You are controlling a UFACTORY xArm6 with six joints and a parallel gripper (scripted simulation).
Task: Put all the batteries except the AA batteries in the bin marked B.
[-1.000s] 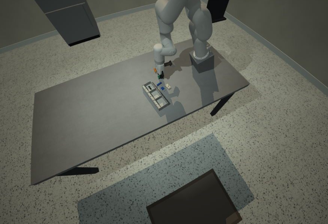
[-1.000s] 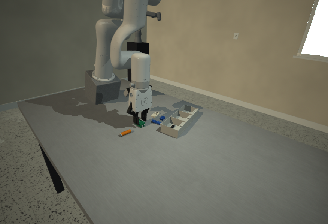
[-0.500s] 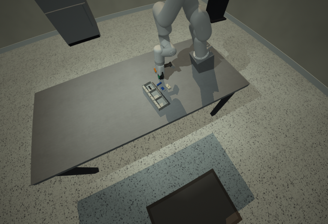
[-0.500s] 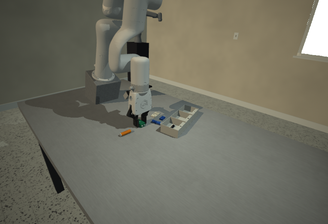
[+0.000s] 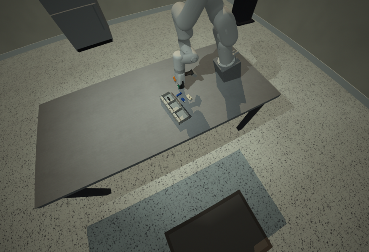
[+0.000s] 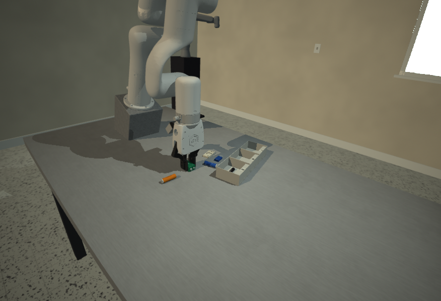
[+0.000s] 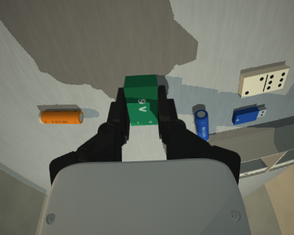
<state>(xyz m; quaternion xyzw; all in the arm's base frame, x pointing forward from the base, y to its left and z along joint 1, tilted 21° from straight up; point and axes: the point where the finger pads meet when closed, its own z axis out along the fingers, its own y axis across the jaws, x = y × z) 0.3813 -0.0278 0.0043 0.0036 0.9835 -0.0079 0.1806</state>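
Note:
My gripper (image 7: 143, 98) is down at the table and shut on a green 9V block battery (image 7: 141, 99), which lies on the table between the fingers; it also shows in the exterior view (image 6: 191, 166). An orange cylindrical battery (image 7: 62, 117) (image 6: 168, 178) lies to its left. A blue cylindrical battery (image 7: 201, 123) lies to its right, beside the bin row (image 6: 241, 162). The bin row has three compartments; the nearest one holds a small dark object (image 6: 232, 170). I cannot read the bin marks.
A blue USB stick (image 7: 248, 114) and a white domino (image 7: 263, 79) lie right of the gripper, close to the bins. The arm's grey base block (image 6: 138, 116) stands behind.

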